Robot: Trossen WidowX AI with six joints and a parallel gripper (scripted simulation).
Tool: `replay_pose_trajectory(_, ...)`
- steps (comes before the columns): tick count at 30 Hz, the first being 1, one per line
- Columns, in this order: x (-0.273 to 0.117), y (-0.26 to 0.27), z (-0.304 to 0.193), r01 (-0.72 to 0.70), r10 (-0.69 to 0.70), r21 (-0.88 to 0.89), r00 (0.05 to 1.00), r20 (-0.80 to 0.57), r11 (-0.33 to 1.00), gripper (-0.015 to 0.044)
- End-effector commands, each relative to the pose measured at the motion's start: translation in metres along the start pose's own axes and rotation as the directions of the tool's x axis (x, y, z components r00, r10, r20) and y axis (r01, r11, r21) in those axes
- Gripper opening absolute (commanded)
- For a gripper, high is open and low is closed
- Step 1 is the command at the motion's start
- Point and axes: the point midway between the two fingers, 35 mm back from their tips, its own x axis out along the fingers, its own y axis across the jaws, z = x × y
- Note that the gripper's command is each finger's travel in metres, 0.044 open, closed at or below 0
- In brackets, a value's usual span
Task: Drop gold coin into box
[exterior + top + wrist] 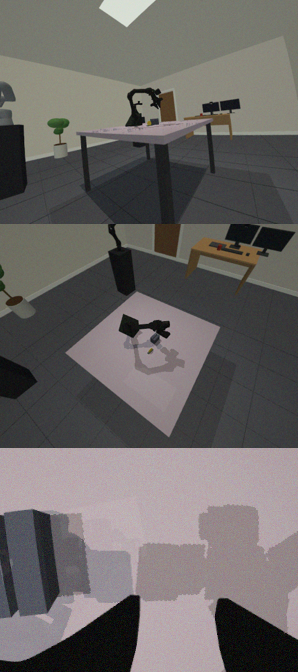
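Note:
The gold coin (pixel 150 350) (pixel 149 123) stands on edge in its small dark holder (pixel 148 353) on the pink table (pixel 96 352) (pixel 116 133). The grey box (pixel 154 339) (pixel 154 121) (pixel 29 563) sits close to the coin, on its far side in the top view. In the wrist view the box is at the left edge, cut off, with a dark slot running along its top. My gripper (pixel 165 335) (pixel 155 105) (pixel 178 607) is partly open and empty, pointing down, high above the table and beside the box. The coin and holder are outside the wrist view.
The arm's base (pixel 128 326) stands on the table to the left of the box. Shadows of the arm fall across the table around the box and coin. Black pedestals, a desk (pixel 226 251) with monitors and a potted plant (pixel 20 307) stand away from the table.

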Motion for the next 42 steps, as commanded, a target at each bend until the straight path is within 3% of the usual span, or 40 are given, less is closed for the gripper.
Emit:
replay_pose_trajectory(1, 0.015, 0.013, -0.055, -0.097, 0.096, 0.001, 0.991, -0.097, 0.995, 0.0161)
replay_pose_trajectory(7, 0.027, 0.041, -0.136, -0.252, 0.253, 0.032, 0.942, -0.22, 0.967, 0.0161)
replay_pose_trajectory(13, 0.024, 0.049, -0.143, -0.257, 0.258, 0.033, 0.94, -0.223, 0.966, 0.0161)
replay_pose_trajectory(18, 0.056, 0.058, -0.149, -0.256, 0.257, 0.034, 0.94, -0.224, 0.966, 0.0161)
replay_pose_trajectory(42, 0.093, 0.066, -0.157, -0.256, 0.257, 0.034, 0.94, -0.224, 0.966, 0.0161)
